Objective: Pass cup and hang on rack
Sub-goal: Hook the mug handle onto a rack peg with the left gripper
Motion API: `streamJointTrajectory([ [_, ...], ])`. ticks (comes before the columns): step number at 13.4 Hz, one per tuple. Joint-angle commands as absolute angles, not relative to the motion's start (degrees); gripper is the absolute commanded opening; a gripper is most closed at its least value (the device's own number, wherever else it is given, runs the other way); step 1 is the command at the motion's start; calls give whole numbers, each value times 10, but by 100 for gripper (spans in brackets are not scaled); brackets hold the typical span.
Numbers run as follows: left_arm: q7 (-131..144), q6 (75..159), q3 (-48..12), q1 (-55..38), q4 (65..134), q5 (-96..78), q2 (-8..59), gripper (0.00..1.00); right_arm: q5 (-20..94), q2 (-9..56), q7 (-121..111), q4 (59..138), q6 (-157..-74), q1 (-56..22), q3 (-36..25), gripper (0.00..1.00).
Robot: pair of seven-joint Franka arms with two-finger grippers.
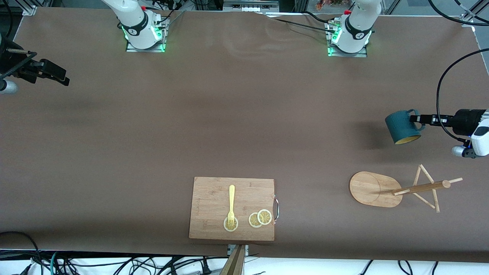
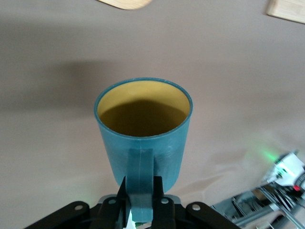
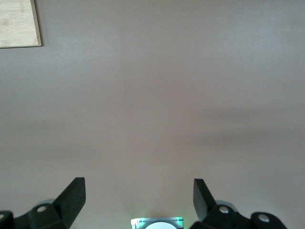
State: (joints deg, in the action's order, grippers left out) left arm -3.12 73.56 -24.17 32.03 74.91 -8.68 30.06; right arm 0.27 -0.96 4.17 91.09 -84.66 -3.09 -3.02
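Left pincer (image 2: 141, 198) clamping teal cup (image 2: 143, 138) handle, above table (image 2: 238, 71)

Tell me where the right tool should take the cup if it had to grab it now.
Probably the cup's body or rim, coming from the right arm's end. The left tool is shut on the handle at the other end, holding the cup in the air tipped on its side; the right tool waits open.

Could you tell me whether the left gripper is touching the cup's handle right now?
Touching. In the left wrist view, the left gripper has its fingers shut on the handle of the cup, which hangs in the air over the table.
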Motion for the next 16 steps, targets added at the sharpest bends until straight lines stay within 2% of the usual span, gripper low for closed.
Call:
streamJointTrajectory([
  [1,18,713,-235,299,687,-51,323,0,4,-3,39,896,-832,-26,-29,100],
  [7,34,719,-233,314,588,-145,394,0,4,-4,39,896,-831,-25,-29,100],
  [16,67,760,-201,365,585,-341,445,0,4,-3,38,896,-831,-25,-29,100],
])
